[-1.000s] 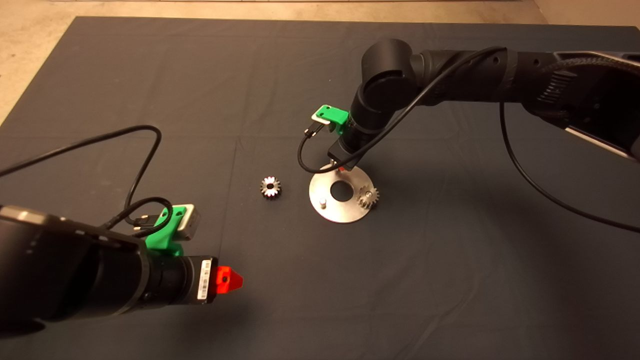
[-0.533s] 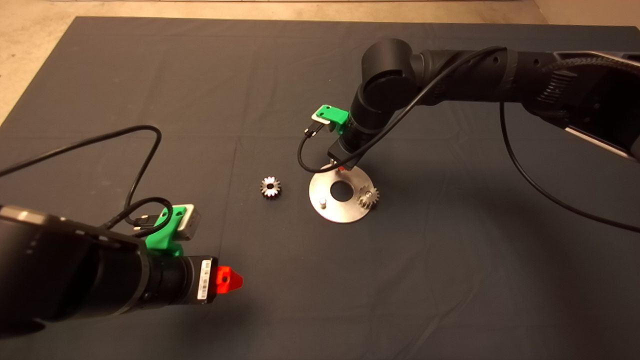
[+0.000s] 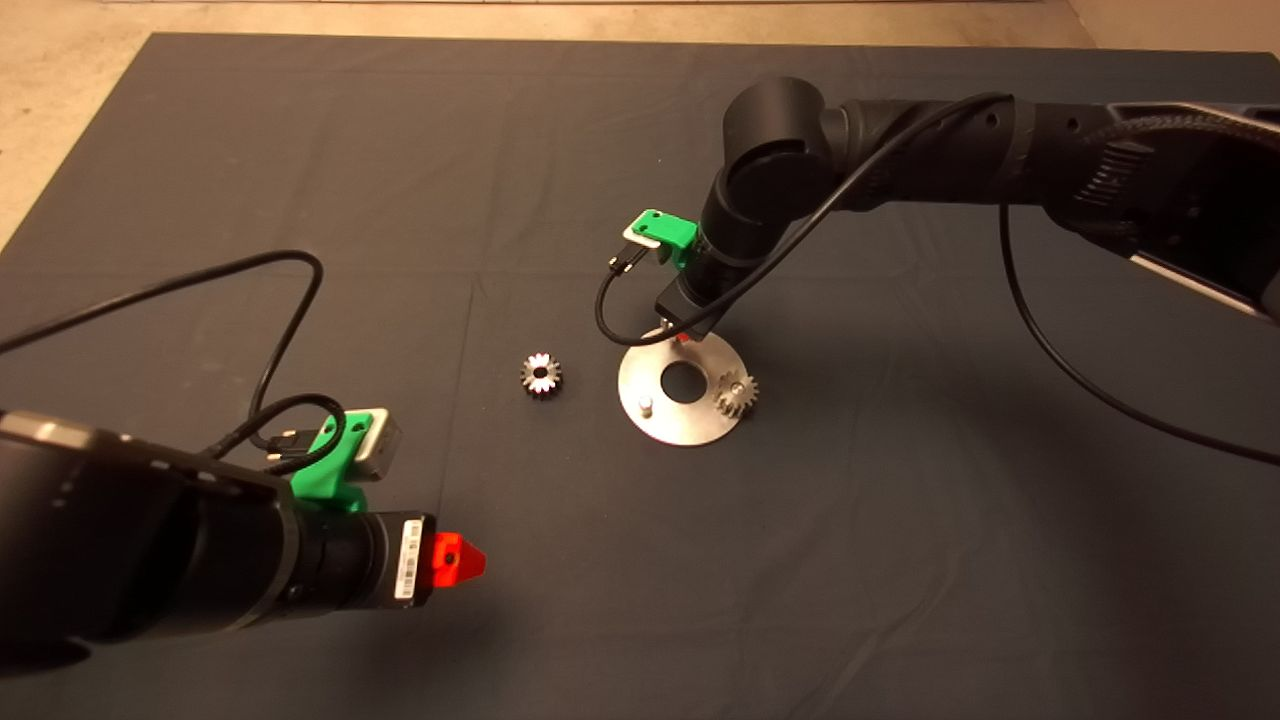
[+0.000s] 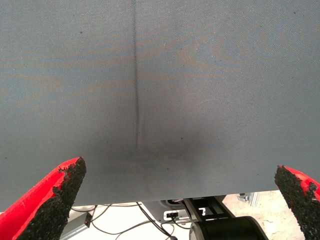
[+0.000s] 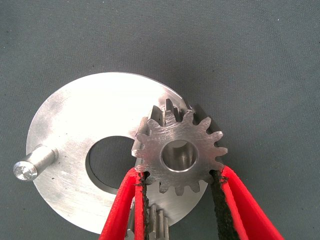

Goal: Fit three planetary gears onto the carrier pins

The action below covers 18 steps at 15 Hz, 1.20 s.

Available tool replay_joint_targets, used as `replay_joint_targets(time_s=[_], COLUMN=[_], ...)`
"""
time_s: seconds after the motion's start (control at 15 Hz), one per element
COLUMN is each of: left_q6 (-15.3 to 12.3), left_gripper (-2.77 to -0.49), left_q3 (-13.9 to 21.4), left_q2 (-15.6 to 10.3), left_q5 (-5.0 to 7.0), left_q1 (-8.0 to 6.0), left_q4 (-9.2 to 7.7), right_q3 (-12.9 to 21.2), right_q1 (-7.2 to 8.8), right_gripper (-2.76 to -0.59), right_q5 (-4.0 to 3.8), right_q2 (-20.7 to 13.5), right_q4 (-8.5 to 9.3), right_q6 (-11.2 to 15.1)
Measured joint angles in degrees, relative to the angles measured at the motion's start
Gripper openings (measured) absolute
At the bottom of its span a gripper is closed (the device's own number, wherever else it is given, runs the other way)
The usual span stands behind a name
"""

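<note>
One gear point(image 3: 736, 394) already sits on a pin at the right of the disc point(image 3: 660, 415), in the middle of the head view. The right claw point(image 5: 177, 187) is clamped on a second gear point(image 5: 178, 151), holding it over the disc's upper edge; whether it is on its pin yet cannot be told. The third gear point(image 3: 541, 374) lies on the tabletop just left of the disc, and the lower-left pin point(image 3: 646, 405) stands bare. The left claw point(image 4: 170, 200), fingers apart, waits at lower left. By this showing, about one third is done.
</note>
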Motion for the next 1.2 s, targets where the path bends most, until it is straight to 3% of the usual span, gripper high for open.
replay_joint_targets(time_s=[0.53, 0.6, 0.67, 1.2], left_q6=[0.0, 0.0, 0.0, 0.0], left_gripper=[-0.51, -0.51, -0.51, -0.51], left_q3=[0.0, 0.0, 0.0, 0.0], left_q2=[0.0, 0.0, 0.0, 0.0], left_q5=[0.0, 0.0, 0.0, 0.01], left_q1=[0.0, 0.0, 0.0, 0.0], left_q4=[0.0, 0.0, 0.0, 0.0], right_q3=[0.0, -0.02, -0.23, -0.44], right_q1=[0.0, 0.0, -0.07, -0.18], right_gripper=[-2.7, -2.7, -2.7, -2.7], right_q5=[0.05, 0.38, 1.49, 1.73], right_q2=[0.0, 0.0, -0.02, 0.0], right_q4=[0.0, 0.0, 0.0, 0.02], right_q6=[-0.01, 0.0, 0.0, 0.0])
